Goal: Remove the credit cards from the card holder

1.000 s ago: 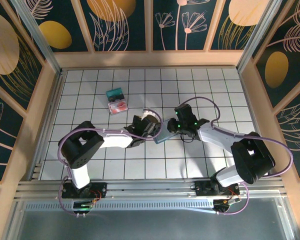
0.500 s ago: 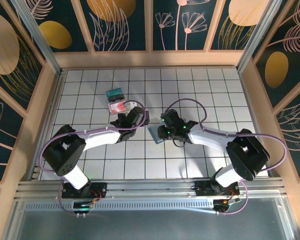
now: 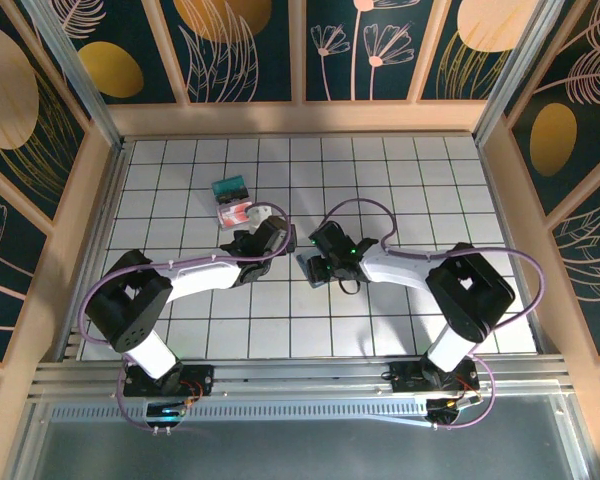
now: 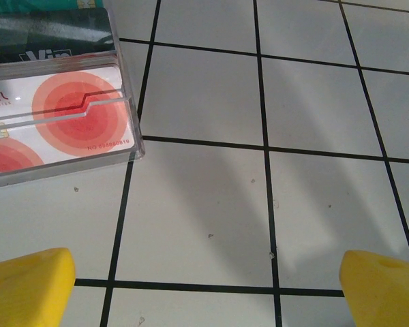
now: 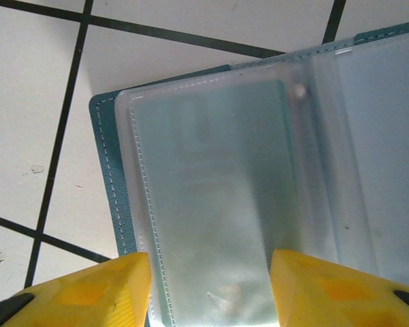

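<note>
The card holder (image 3: pixel 306 268) lay open on the white tiled table (image 3: pixel 400 160), near its middle, just right of the left arm's reach. In the right wrist view the card holder (image 5: pixel 109 170) showed a slate-blue stitched border around clear plastic pockets, and a credit card (image 5: pixel 211 177) showed dimly through one pocket as a pale teal rectangle. The right gripper (image 3: pixel 320 262) stood over the holder. Seen from its wrist, the right gripper (image 5: pixel 210 289) had its yellow fingers (image 5: pixel 82 289) moderately spread, with the clear pocket lying across the gap and wider than it. Whether the tips touched the holder could not be told.

The left gripper (image 3: pixel 272 233) sat left of the holder and apart from it. From its wrist, the left gripper (image 4: pixel 204 286) was spread wide over bare tile with nothing between its fingers. Just beyond it to the far left lay a clear case (image 4: pixel 126 102) holding a red-pink card (image 4: pixel 61 116), with a dark card (image 4: pixel 48 34) behind. From above, the red-pink card (image 3: pixel 237 213) lay near a teal card (image 3: pixel 229 187).
</note>
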Robot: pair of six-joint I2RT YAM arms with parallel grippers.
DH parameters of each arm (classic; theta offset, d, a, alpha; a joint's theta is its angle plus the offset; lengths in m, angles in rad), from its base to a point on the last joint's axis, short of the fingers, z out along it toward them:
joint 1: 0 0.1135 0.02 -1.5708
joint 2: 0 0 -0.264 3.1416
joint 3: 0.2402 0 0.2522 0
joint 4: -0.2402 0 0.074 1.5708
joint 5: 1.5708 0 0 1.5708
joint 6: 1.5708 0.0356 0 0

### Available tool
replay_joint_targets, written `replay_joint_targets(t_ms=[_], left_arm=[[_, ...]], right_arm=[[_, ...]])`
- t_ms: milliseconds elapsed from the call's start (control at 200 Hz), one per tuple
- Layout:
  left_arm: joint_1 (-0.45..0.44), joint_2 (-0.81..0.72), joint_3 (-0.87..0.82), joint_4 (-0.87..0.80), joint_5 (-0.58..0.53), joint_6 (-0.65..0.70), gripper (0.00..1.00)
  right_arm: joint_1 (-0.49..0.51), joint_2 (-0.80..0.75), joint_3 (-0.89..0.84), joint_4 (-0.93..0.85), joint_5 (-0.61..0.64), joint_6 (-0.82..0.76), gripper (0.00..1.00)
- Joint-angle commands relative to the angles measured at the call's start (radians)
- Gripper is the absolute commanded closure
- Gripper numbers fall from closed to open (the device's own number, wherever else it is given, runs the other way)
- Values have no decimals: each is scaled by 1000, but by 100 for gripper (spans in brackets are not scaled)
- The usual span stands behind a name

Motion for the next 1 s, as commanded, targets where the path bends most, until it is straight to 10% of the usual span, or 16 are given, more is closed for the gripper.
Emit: replay_joint_targets(t_ms=[0,696,996], left_arm=[[7,-14,-27,-10,-22,-20,1],[7,-65,-38,-34,-26,30,1],[4,-121,-72,-33,54,76,1]], right_arm=[[6,37,9,-18,-4,2,49],[5,-4,12,8,-103,72,90],[-51,-47,-5,58,-211,138,94]])
